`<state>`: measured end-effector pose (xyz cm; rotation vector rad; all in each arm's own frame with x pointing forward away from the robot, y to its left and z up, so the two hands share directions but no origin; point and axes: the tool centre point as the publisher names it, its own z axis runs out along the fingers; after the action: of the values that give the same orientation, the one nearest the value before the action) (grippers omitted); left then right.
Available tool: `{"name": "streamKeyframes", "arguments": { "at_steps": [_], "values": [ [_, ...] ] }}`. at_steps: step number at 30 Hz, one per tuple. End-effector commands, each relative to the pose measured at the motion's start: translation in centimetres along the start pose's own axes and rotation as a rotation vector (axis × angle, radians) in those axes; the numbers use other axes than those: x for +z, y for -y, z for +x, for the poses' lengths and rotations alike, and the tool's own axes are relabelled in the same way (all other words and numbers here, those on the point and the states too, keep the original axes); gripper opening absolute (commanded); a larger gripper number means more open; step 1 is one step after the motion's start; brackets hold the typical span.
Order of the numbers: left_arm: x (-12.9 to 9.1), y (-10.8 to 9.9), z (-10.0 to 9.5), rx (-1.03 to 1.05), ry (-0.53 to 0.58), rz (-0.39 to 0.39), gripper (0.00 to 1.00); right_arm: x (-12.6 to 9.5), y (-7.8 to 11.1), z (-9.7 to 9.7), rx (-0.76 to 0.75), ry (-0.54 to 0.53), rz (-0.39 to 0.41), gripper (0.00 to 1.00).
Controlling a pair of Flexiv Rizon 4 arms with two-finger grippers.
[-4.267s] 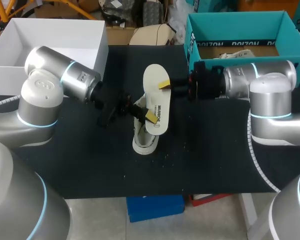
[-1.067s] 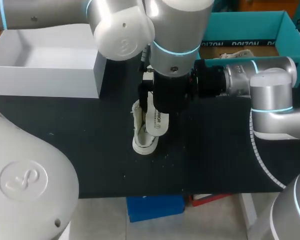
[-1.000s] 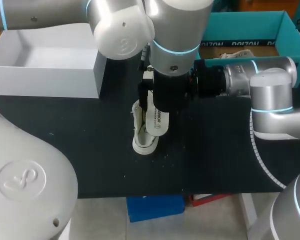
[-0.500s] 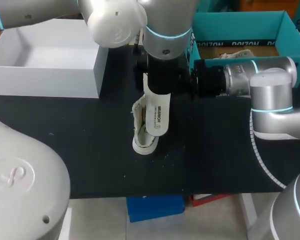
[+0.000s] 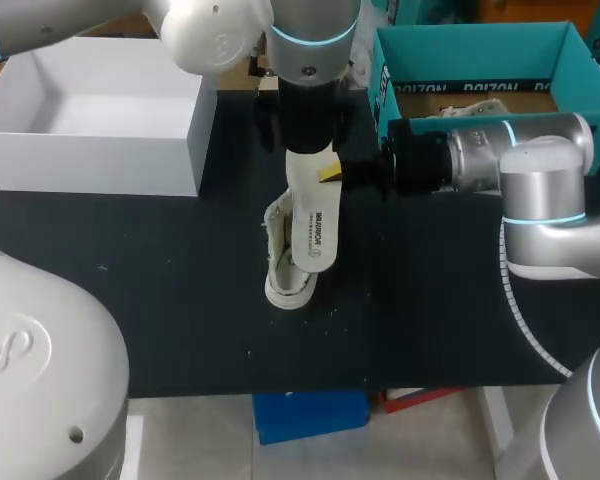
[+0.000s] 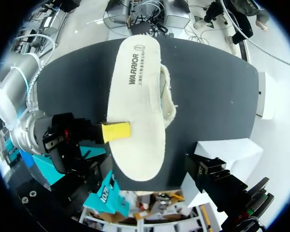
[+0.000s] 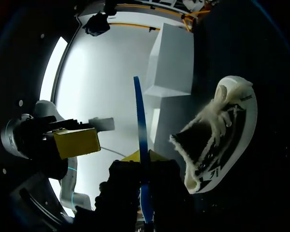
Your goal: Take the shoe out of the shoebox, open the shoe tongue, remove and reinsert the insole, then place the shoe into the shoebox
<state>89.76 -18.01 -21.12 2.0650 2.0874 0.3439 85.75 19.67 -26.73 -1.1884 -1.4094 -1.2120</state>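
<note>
Your right gripper (image 5: 329, 173) pinches one long edge of the insole (image 5: 313, 220), which hangs just over the shoe (image 5: 281, 282).

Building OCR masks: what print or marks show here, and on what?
On the insole: dark brand wording plus a small round mark; not quoted.
On the teal box: white brand lettering on its inner wall, upside down; not quoted.
On the shoe: small dark mark on its side, too small to read.
</note>
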Motion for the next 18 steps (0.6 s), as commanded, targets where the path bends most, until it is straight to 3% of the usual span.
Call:
{"name": "streamKeyframes", "arguments": {
  "at_steps": [1,18],
  "values": [
    [0.4,-1.2,0.1,0.000,0.005,-0.004,1.00,0.1,0.1,0.0,0.000,0.000,-0.002,0.00],
    [0.2,-6.1,0.0,-0.006,0.028,-0.062,1.00,0.1,0.1,0.0,0.000,0.000,-0.002,0.00]
  ]
}}
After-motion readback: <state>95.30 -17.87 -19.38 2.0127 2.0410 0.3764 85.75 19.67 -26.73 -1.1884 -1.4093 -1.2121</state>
